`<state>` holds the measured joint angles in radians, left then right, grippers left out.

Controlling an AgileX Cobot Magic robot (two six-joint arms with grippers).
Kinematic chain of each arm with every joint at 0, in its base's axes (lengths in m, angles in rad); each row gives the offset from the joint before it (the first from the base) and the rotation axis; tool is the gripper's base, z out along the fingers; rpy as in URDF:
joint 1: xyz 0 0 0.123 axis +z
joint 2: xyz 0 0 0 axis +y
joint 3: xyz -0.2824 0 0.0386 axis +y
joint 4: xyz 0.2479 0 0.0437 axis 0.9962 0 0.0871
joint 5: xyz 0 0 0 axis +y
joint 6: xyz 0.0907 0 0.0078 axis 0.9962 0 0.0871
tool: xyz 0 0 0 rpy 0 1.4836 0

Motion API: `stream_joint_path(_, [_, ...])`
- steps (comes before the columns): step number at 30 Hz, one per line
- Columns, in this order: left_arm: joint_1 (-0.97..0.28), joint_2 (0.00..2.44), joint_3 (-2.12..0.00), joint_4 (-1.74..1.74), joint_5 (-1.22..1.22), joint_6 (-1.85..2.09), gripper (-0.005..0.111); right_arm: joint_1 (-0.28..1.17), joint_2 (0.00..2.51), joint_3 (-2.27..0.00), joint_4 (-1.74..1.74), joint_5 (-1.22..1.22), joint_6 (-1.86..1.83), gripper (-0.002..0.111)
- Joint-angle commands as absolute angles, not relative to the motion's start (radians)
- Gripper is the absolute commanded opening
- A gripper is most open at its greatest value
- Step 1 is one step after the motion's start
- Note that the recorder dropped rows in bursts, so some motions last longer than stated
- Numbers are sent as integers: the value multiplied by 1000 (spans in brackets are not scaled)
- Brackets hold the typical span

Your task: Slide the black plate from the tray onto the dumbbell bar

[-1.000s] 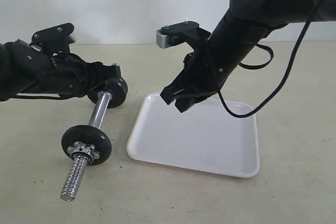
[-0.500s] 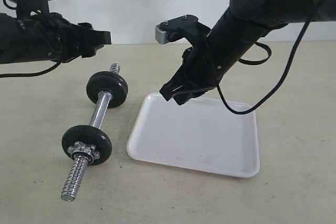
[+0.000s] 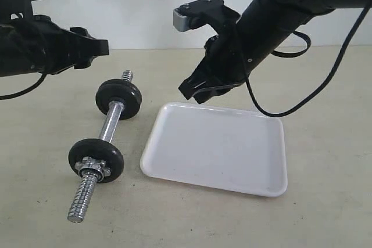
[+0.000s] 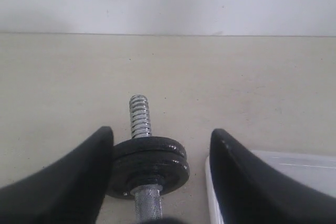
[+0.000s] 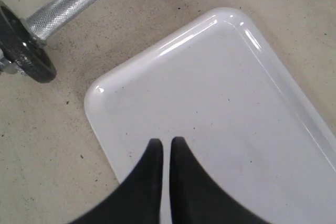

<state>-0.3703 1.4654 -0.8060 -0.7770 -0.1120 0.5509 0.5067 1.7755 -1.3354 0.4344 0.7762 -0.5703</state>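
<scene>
The dumbbell bar (image 3: pixel 109 126) lies on the table left of the white tray (image 3: pixel 215 143). Its far end carries two black plates pressed together (image 3: pixel 119 99), also seen in the left wrist view (image 4: pixel 149 161) below the threaded tip (image 4: pixel 139 116). The near end has one black plate (image 3: pixel 96 160) and a silver star nut (image 3: pixel 93 168). No plate lies in the tray (image 5: pixel 210 87). My left gripper (image 3: pixel 99 47) (image 4: pixel 163 131) hangs open, above and in front of the far plates, touching nothing. Over the tray's near left part my right gripper (image 3: pixel 195 92) (image 5: pixel 166 141) hovers, shut and empty.
The beige table (image 3: pixel 325 85) runs back to a white wall. The bar's long threaded near end (image 3: pixel 81 198) points toward the front edge. The right arm's cable (image 3: pixel 290 105) loops down over the tray's far rim.
My left gripper has risen up and to the left, clear of the bar. The right gripper has lifted a little higher over the tray.
</scene>
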Motion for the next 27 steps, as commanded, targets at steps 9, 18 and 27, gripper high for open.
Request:
stream_joint_path(9, [-371, 1259, -710, -771, -126, 607, 40, 509, 1685, -1338, 352, 849, -518, 0])
stream_joint_path(18, [-371, 1007, -583, -771, -122, 607, 30, 509, 1565, -1338, 328, 896, -470, 0])
stream_joint_path(27, [-371, 675, -491, -771, -85, 611, 27, 509, 1383, -1338, 324, 917, -438, 0])
